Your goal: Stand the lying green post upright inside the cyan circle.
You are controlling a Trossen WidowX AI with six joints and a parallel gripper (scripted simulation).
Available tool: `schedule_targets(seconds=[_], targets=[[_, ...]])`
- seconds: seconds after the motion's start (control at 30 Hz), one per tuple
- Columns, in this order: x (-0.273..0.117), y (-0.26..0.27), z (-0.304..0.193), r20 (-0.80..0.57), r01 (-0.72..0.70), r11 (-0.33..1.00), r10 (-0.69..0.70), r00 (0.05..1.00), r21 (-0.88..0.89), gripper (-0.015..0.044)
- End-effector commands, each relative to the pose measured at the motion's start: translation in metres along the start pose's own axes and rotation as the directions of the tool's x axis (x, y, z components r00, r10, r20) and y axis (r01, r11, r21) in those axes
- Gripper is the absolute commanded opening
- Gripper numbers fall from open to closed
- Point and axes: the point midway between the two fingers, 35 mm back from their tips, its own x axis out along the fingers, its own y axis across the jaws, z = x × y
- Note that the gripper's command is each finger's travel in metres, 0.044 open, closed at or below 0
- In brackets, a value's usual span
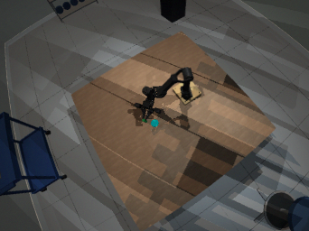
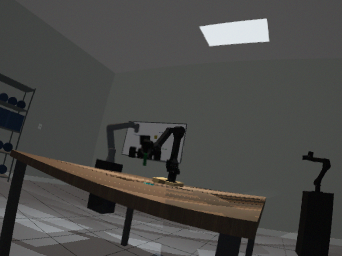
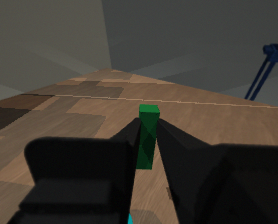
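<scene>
The green post (image 1: 145, 120) (image 2: 145, 158) (image 3: 146, 137) is held upright, or nearly so, between the fingertips of my gripper (image 1: 145, 117) (image 2: 145, 154) (image 3: 148, 122). The gripper is shut on it. In the exterior view the post's lower end hangs above the table top, not touching it. The cyan circle (image 1: 154, 123) (image 2: 149, 183) lies flat on the table, to the right of the post in the top view. A small piece of the circle (image 3: 130, 219) shows at the bottom of the wrist view; the fingers hide the rest.
The wooden table (image 1: 108, 97) (image 2: 75, 174) carries the arm's pale base plate (image 1: 195, 97) (image 2: 161, 180), behind the gripper. A blue cart (image 1: 38, 157) stands off the table at the left in the top view, and a stool (image 1: 277, 209) at the lower right. Shadows fall across the table.
</scene>
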Motion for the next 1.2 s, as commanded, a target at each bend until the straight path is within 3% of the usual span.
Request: schedule_targets(seconds=[0.0,1.17], targets=[[-0.004,0.005,0.000,0.015,-0.012,1.000,0.012,1.000,-0.005,0.0023],[-0.033,0.037,-0.003,0.100,-0.089,0.993,0.097,0.990,-0.084,0.0023]])
